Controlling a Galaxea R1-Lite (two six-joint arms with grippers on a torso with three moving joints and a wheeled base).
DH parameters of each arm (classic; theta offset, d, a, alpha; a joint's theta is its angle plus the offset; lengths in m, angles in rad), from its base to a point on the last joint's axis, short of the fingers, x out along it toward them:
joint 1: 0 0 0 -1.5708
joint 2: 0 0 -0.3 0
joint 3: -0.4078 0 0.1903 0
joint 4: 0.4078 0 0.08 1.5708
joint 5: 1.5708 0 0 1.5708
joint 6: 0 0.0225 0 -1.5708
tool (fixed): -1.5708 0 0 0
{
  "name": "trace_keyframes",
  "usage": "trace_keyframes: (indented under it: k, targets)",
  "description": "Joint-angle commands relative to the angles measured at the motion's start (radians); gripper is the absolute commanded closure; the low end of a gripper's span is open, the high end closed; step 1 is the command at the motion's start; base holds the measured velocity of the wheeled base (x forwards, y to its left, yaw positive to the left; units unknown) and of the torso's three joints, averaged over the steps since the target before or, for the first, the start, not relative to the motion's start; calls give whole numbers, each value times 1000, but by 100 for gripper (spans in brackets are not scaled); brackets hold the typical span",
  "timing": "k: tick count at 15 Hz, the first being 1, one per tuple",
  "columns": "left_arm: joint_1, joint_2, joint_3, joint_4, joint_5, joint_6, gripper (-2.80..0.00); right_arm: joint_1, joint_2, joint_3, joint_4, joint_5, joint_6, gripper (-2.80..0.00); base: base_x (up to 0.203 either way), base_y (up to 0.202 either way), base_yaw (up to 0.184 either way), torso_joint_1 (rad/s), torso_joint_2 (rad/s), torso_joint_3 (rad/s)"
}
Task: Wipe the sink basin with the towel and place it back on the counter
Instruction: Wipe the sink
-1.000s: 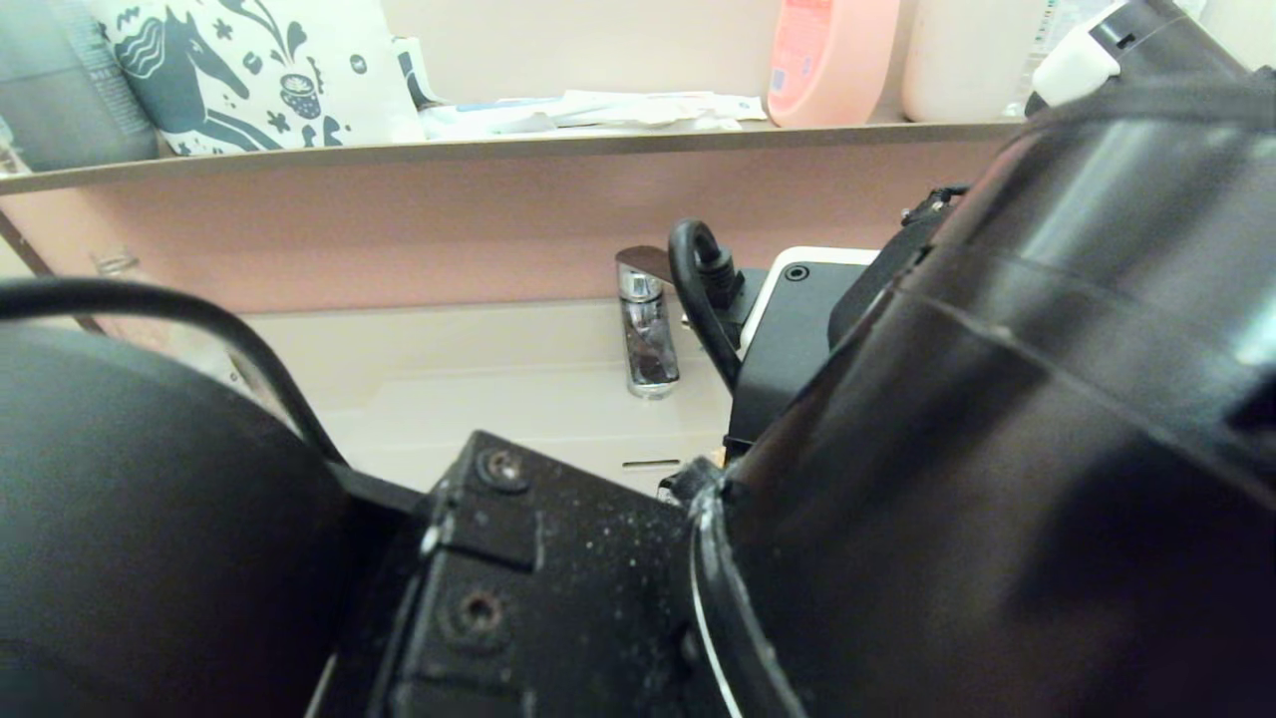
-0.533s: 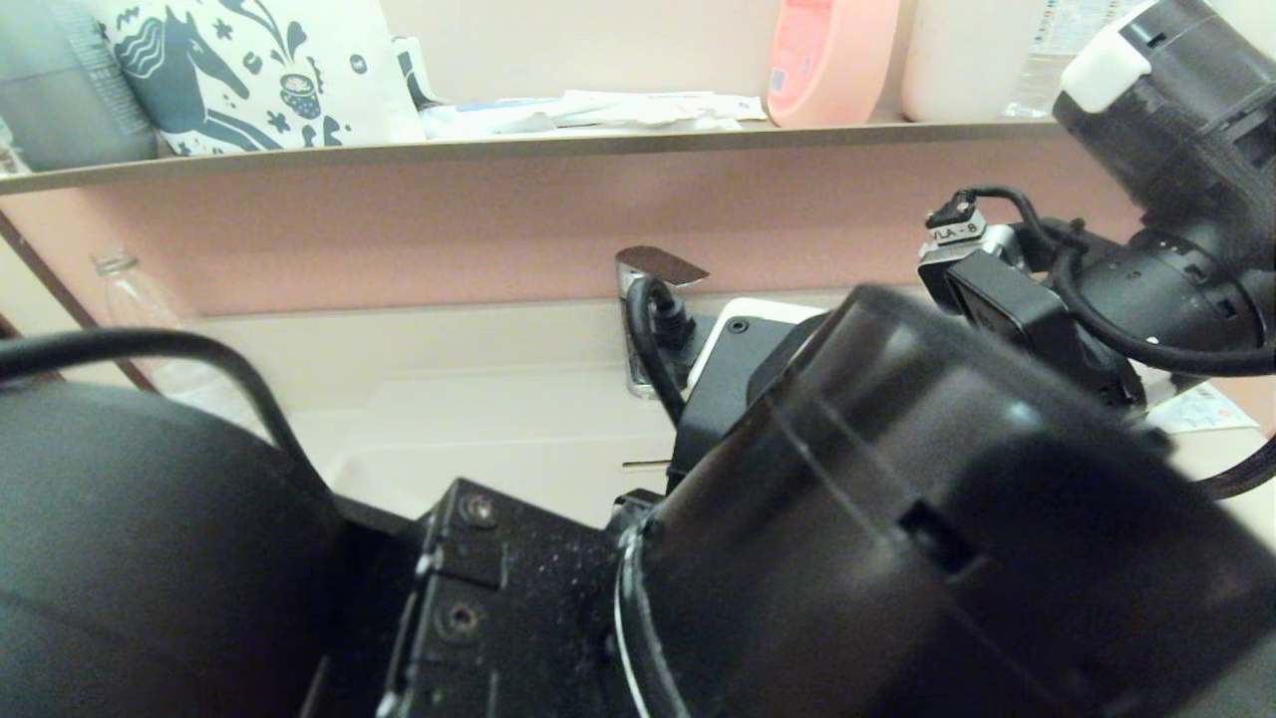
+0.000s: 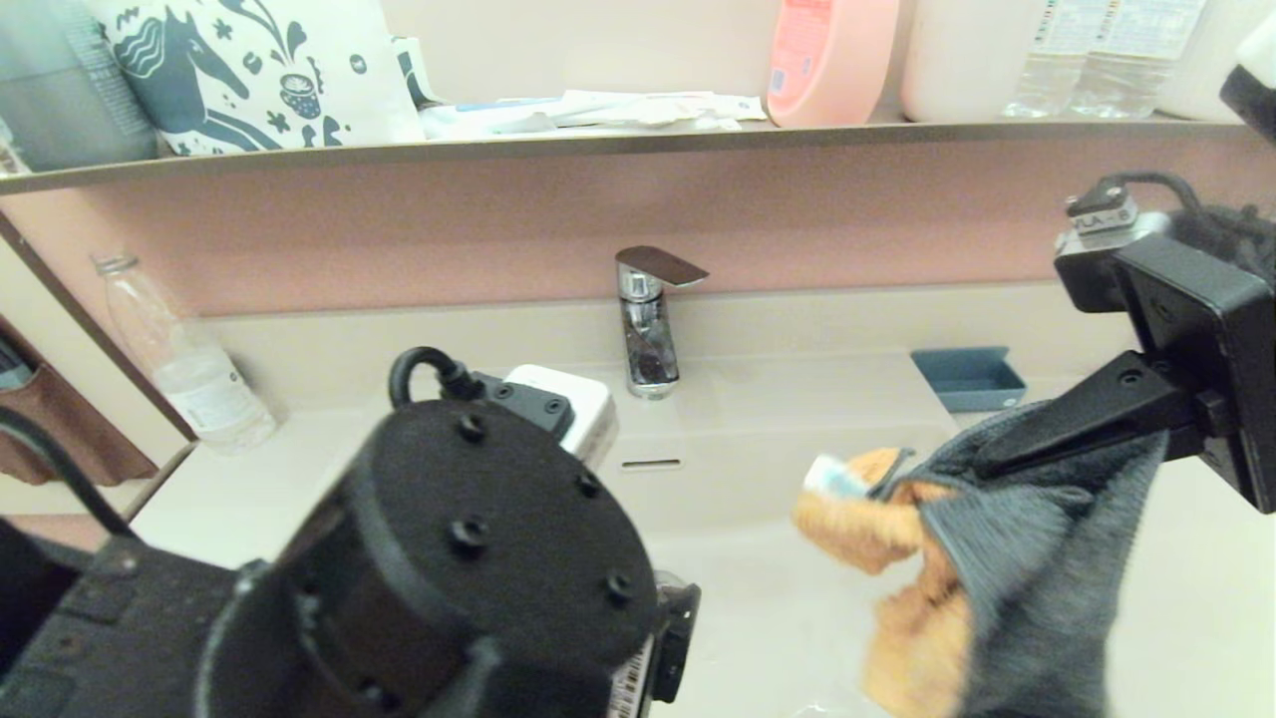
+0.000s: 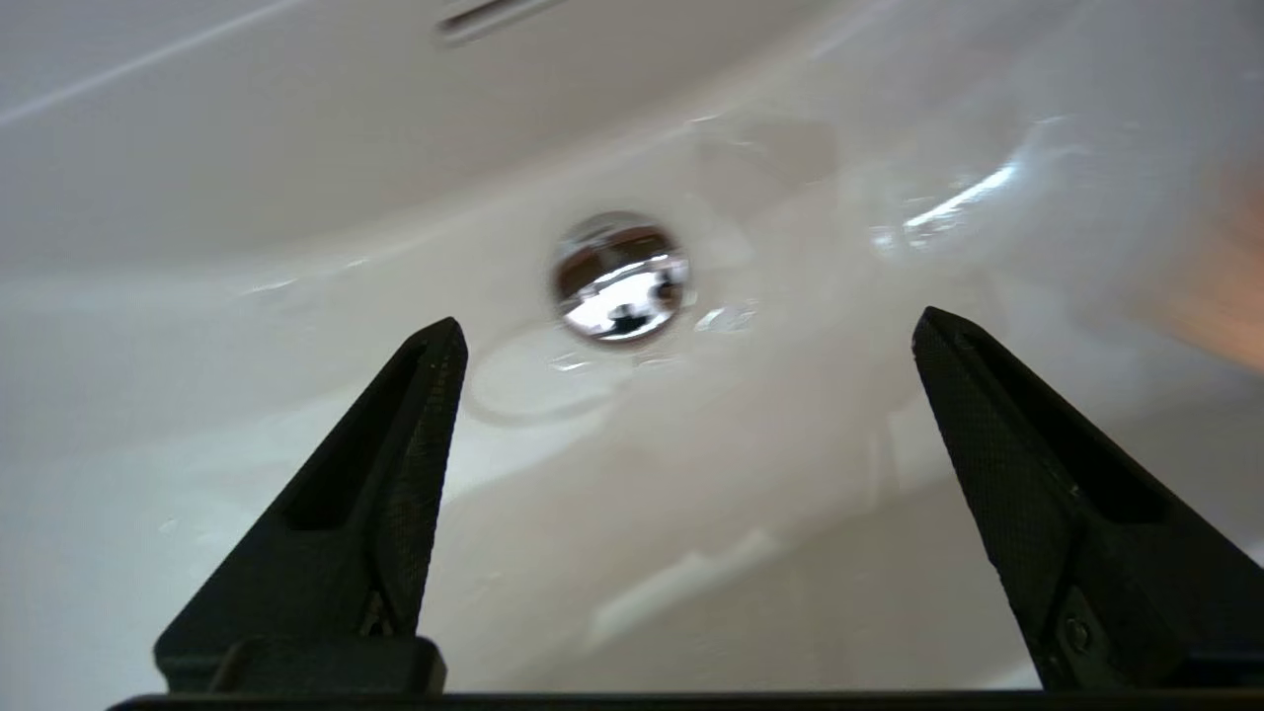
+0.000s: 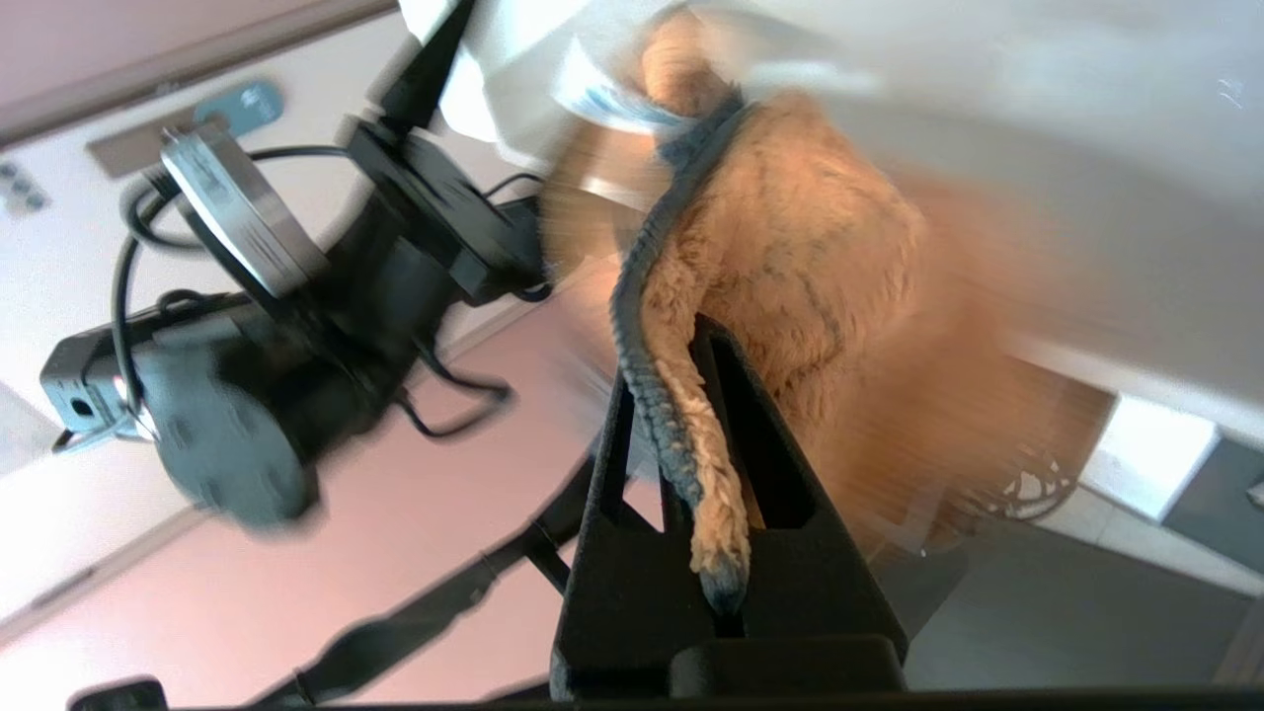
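Note:
My right gripper point(image 3: 997, 454) hangs over the right side of the sink basin point(image 3: 738, 588), shut on the towel point(image 3: 927, 568). The towel is orange and dark grey and droops below the fingers. In the right wrist view a fold of the towel point(image 5: 810, 257) is pinched between the closed fingers point(image 5: 632, 434). My left gripper point(image 4: 686, 324) is open and empty, low inside the basin point(image 4: 691, 513) close to the chrome drain stopper point(image 4: 620, 278). In the head view the left arm's wrist point(image 3: 469, 558) hides that gripper. The counter point(image 3: 1206, 598) runs along both sides of the basin.
The faucet point(image 3: 646, 319) stands behind the basin, above the overflow slot point(image 3: 650, 464). A blue dish point(image 3: 967, 377) sits back right and a clear bottle point(image 3: 179, 359) back left. The brown shelf point(image 3: 598, 143) holds a pink bottle point(image 3: 827, 60), papers and a patterned bag point(image 3: 259, 70).
Both arms have moved aside in the head view. The right arm swung right with the towel in its grip. The left arm dropped to the lower left and its jaws spread wide.

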Motion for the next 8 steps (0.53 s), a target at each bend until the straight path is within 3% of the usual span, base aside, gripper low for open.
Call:
trace_keyframes:
  k: [1, 5, 7, 8]
  targets:
    - [64, -106, 78, 3, 3, 3, -280, -32, -55, 13, 28, -5, 0, 0, 0, 0, 0, 0, 0, 0]
    - [274, -215, 133, 1, -5, 51, -280, -135, -149, 17, 141, -100, -54, 0, 0, 0, 0, 0, 0, 0]
    - [367, -277, 144, 1, -55, 91, -280, -215, -189, 12, 175, -112, -71, 0, 0, 0, 0, 0, 0, 0]
    - [422, -300, 149, 1, -84, 110, 0, -267, -211, 11, 188, -114, -86, 0, 0, 0, 0, 0, 0, 0]
